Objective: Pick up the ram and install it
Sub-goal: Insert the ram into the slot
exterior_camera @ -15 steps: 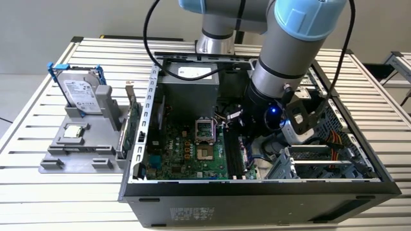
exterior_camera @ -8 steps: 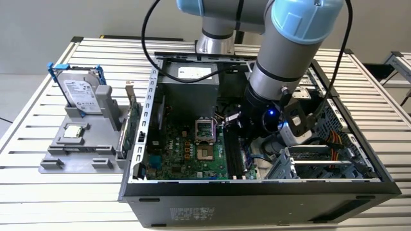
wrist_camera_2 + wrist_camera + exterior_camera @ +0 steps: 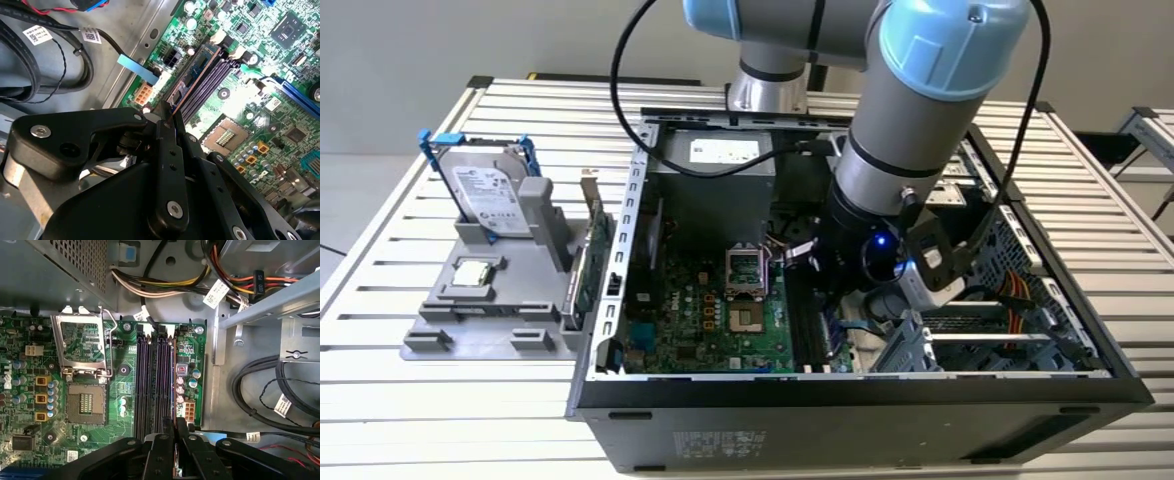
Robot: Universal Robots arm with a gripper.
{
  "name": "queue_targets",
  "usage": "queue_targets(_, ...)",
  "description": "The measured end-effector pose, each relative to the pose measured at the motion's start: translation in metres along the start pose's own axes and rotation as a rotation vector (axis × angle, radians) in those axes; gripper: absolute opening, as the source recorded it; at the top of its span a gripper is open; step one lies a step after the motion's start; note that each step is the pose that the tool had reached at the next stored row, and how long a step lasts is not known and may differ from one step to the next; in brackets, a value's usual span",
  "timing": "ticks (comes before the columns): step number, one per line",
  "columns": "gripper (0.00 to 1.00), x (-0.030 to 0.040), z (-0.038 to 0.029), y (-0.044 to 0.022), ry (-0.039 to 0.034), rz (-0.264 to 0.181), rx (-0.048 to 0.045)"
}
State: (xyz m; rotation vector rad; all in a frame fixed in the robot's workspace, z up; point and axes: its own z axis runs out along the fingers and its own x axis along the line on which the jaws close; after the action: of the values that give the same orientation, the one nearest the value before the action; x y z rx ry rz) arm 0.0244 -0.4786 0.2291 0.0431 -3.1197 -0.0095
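The ram is a slim stick seen edge-on, standing in the outermost of the dark memory slots on the green motherboard. In the first wrist view the ram is a thin line beside the slots. My gripper is down inside the open computer case, its black fingers pressed together on the ram's near end. In the exterior view the gripper sits low over the board, mostly hidden by the arm.
The open case has metal walls all round. An empty processor socket lies beside the slots. Cable bundles and a drive cage crowd the other side. Outside, a grey stand holds a hard drive and a green card.
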Motion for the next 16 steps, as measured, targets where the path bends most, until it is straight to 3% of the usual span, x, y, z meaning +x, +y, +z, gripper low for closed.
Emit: queue_targets(16, 0.0, 0.0003, 0.0086, 0.0018, 0.0, 0.0, -0.0001)
